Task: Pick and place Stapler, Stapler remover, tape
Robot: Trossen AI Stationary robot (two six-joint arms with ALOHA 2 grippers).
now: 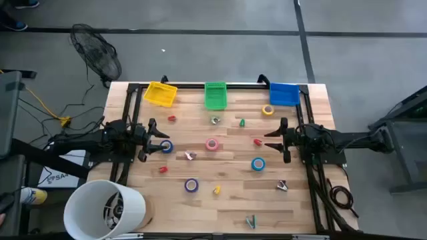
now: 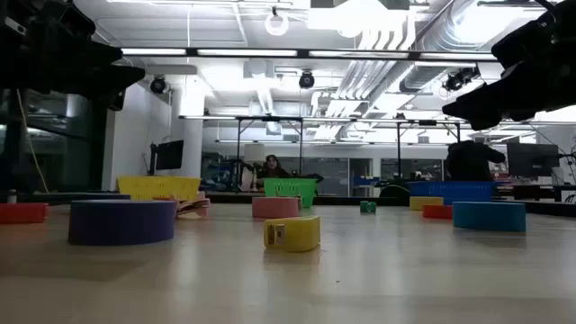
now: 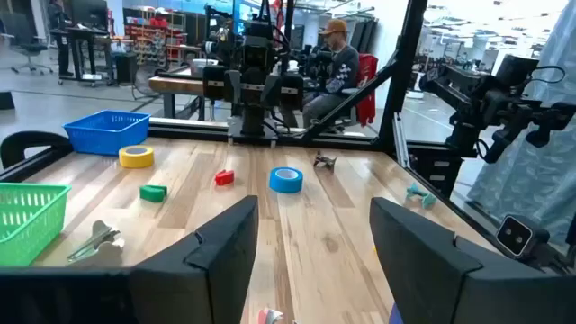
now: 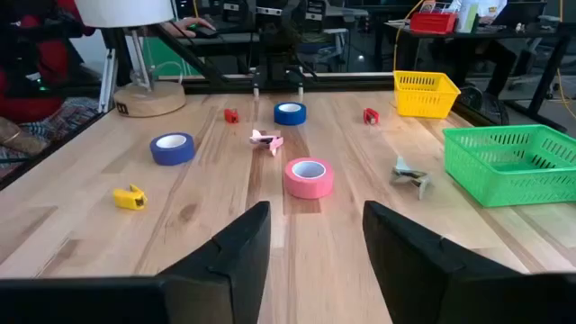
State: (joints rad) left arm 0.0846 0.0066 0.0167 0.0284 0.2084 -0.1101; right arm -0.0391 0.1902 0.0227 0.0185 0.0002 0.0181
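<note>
Ring-shaped tape rolls lie flat on the wooden table: blue (image 1: 166, 147), pink (image 1: 212, 144), light blue (image 1: 258, 163), purple (image 1: 191, 185) and yellow (image 1: 267, 110). Staple removers (image 1: 189, 155) (image 1: 215, 120) (image 1: 282, 186) and small red (image 1: 257, 141), green (image 1: 242, 123) and yellow (image 1: 217, 191) solid pieces lie among them; which of these is the stapler I cannot tell. My left gripper (image 1: 155, 140) hovers open at the table's left, just beside the blue roll. My right gripper (image 1: 273, 140) hovers open at the right, facing the pink roll (image 4: 309, 176). Nothing sits between either pair of fingers (image 3: 234, 243) (image 4: 243, 243).
Three baskets stand along the far edge: yellow (image 1: 160, 93), green (image 1: 215, 95) and blue (image 1: 284, 93). A green staple remover (image 1: 250, 221) lies by the near edge. A white lamp shade (image 1: 103, 208) overhangs the near left corner. Bare wood lies between the grippers around the pink roll.
</note>
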